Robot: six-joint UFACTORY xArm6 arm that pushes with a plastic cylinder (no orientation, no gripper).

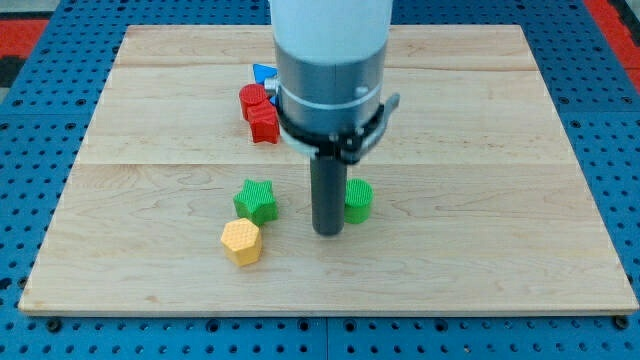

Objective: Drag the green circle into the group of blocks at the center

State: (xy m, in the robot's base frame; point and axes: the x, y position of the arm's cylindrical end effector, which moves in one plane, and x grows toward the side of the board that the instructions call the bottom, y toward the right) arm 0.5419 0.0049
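One green circle [358, 201] sits touching your tip [328, 232] on the view's right; no pincer shows, state unknowable. Bench [480, 150] count: one green star [256, 200], one yellow hexagon [241, 242], two red blocks [258, 112], two blue blocks [263, 73].

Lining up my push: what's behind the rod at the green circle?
The green circle sits touching my tip on the view's right; its left part is covered by the rod.

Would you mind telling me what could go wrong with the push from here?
My tip sits on the view's left of the green circle, the side toward the green star and yellow hexagon, so pushing now would likely drive it away. The rod also hides part of the circle.
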